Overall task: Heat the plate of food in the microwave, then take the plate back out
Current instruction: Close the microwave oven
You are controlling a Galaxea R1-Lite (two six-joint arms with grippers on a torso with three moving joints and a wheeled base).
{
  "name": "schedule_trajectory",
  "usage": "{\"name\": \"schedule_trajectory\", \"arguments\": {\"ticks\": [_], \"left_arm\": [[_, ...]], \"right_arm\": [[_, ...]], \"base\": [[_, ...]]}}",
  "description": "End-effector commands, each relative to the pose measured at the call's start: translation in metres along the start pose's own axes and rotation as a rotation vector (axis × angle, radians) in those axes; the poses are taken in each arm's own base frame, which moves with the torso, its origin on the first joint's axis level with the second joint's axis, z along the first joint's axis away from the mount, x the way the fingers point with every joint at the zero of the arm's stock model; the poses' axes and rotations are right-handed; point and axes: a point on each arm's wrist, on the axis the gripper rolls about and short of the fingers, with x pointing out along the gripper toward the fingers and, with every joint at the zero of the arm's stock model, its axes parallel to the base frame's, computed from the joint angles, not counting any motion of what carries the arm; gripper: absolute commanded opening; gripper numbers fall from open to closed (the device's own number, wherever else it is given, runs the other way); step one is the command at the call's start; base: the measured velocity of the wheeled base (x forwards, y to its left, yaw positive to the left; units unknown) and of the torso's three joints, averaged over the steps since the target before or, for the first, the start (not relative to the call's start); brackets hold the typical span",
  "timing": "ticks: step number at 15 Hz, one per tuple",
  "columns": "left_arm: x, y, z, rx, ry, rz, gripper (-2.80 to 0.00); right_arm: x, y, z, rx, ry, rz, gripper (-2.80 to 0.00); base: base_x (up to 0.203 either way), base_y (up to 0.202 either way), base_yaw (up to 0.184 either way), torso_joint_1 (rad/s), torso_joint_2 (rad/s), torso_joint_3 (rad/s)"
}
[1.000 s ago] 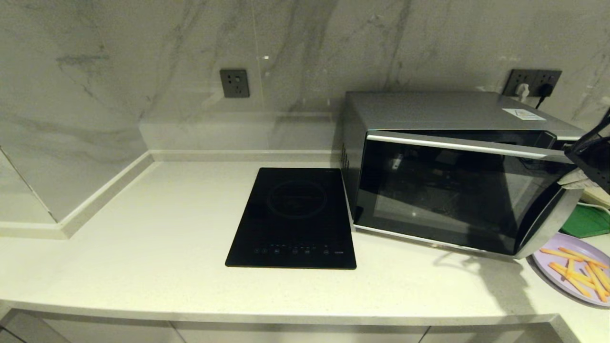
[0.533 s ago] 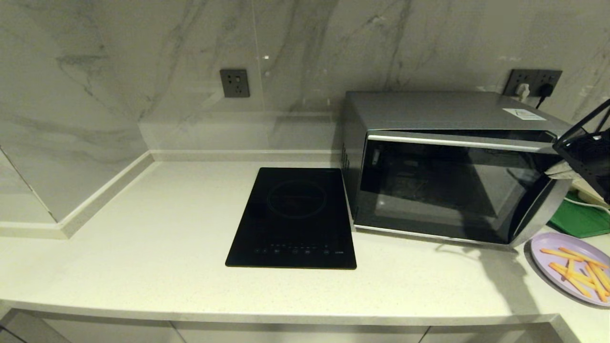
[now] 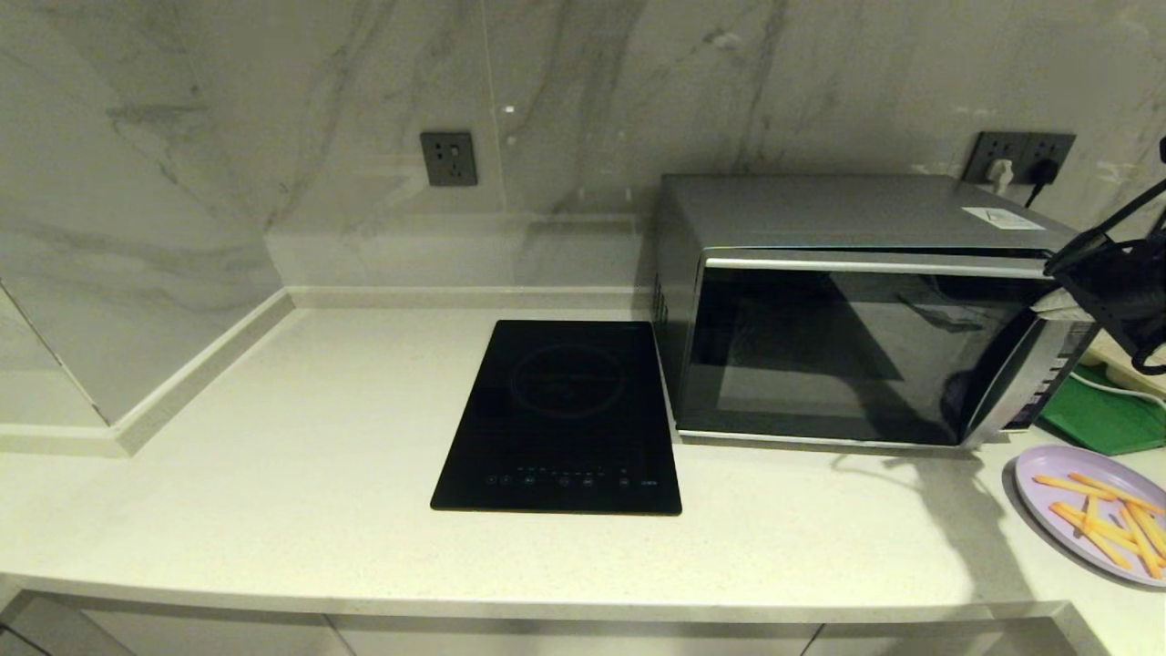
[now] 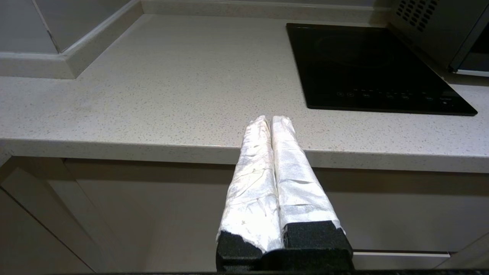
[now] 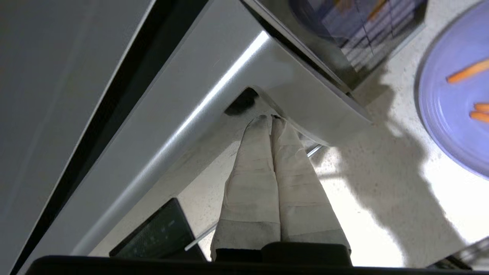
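Observation:
The silver-grey microwave (image 3: 847, 346) stands at the back right of the counter, and its dark glass door is still slightly ajar. My right gripper (image 3: 1057, 305) is shut with nothing in it. Its taped fingertips press on the door's curved silver band (image 5: 198, 114) at the upper right corner. The lilac plate of food (image 3: 1093, 510) lies on the counter to the right of the microwave with orange sticks on it, and its rim (image 5: 439, 114) also shows in the right wrist view. My left gripper (image 4: 270, 119) is shut and empty, parked above the counter's front edge.
A flat black induction hob (image 3: 563, 415) lies left of the microwave. A green tray (image 3: 1107, 419) sits behind the plate beside the microwave's button panel. Wall sockets with plugs are behind the microwave. A raised wall ledge (image 3: 182, 383) bounds the counter on the left.
The microwave door swung from ajar to nearly shut. My right gripper moved back with it, staying on the door's upper right corner. The plate has not moved.

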Motion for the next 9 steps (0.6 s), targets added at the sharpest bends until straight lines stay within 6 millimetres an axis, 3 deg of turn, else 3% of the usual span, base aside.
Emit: {"name": "schedule_trajectory", "arguments": {"ticks": [1,6,9], "left_arm": [[0.000,0.000,0.000,-0.002,0.000,0.000,-2.80],[0.000,0.000,0.000,-0.002,0.000,0.000,-2.80],[0.000,0.000,0.000,-0.001,0.000,0.000,-2.80]], "right_arm": [[0.001,0.001,0.000,-0.010,0.021,0.027,-2.80],[0.003,0.002,-0.001,-0.016,0.033,0.038,-2.80],[0.016,0.000,-0.002,-0.029,0.047,0.020,-2.80]], "base": [[0.000,0.000,0.000,0.000,0.00,0.000],[0.000,0.000,0.000,0.000,0.00,0.000],[0.000,0.000,0.000,0.000,0.00,0.000]]}}
